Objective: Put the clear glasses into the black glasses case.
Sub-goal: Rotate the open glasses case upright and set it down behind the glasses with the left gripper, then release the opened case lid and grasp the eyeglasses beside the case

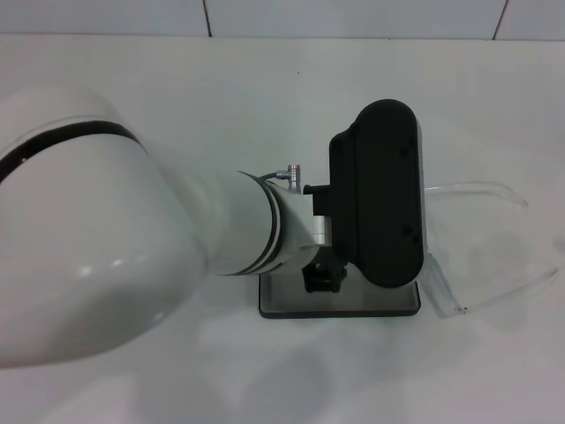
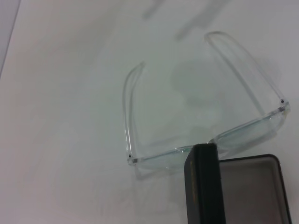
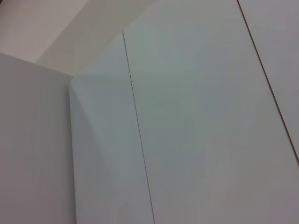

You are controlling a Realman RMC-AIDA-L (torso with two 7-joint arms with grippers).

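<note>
Here the left arm reaches in from nine o'clock across the white desk (image 1: 177, 88) in the head view, its white forearm ending in a black camera housing (image 1: 380, 194) that hangs over the black glasses case (image 1: 340, 305). The left claw (image 1: 322, 276) sits just below that housing, above the case's far half; only a small black part of it shows, and I cannot tell whether it is released or clenched.

The black glasses case lies open on the desk near the centre of the head view, its grey lining visible along the six o'clock edge beneath the arm. In the left wrist view the case's dark upright edge (image 2: 204, 184) and its grey interior (image 2: 252, 191) both show.

The clear glasses (image 1: 481, 247) lie on the desk outside the case, at about three o'clock from it. Their front sits just beside the case's right edge, and both transparent arms are unfolded and stretch away from the case toward three o'clock. The left wrist view shows the glasses' front (image 2: 205, 147) close against the case's edge; whether the two touch is not clear.

The right claw is out of sight in every view; the right wrist view shows only pale wall panels (image 3: 187, 116).
</note>
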